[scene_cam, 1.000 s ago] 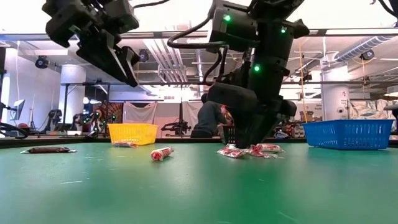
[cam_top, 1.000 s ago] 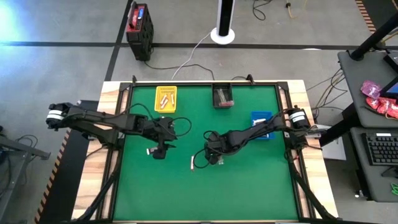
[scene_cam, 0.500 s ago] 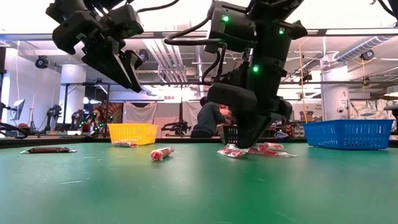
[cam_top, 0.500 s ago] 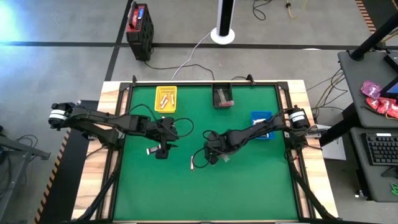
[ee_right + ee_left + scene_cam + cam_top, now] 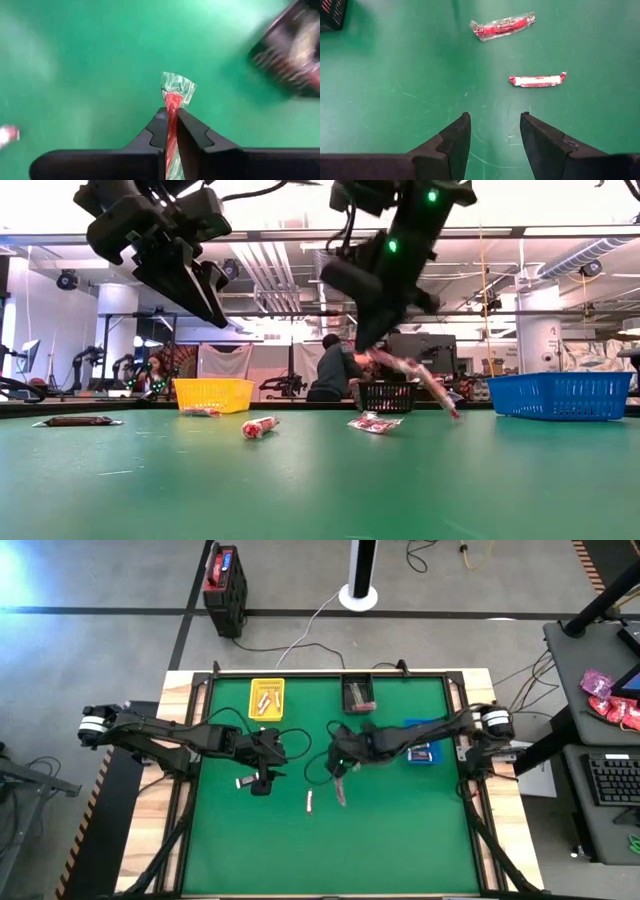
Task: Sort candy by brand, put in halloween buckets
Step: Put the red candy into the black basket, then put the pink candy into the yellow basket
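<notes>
Right gripper [image 5: 171, 131] lifts red candy bar [image 5: 173, 107].
Pinched above mid-table; left gripper [image 5: 493, 131] spread, hovering nearby.

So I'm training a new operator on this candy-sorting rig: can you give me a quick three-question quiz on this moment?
1. True or false: the right gripper is clamped on a red candy.
2. The left gripper is: A) holding candy B) open above the green table C) inside the yellow bucket.
3. Fill in: the candy in the right gripper is ____ the table, not lying on it.

Key: 1 true; 2 B; 3 above.
</notes>
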`<action>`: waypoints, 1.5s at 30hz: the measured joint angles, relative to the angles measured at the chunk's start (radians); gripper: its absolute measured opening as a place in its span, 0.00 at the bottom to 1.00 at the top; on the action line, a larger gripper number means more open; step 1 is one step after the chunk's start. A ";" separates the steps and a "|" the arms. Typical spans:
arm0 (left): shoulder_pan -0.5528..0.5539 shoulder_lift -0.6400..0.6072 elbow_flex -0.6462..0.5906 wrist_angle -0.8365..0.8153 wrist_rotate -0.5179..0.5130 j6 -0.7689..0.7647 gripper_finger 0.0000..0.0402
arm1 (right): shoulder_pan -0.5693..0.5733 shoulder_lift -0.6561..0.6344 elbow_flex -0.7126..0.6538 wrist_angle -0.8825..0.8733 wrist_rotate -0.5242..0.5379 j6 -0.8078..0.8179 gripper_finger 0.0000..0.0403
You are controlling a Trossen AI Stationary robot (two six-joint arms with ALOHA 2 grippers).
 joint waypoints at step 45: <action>0.000 -0.001 0.001 0.008 -0.034 -0.083 0.39 | -0.439 -0.032 -0.001 0.090 -0.120 -0.457 0.36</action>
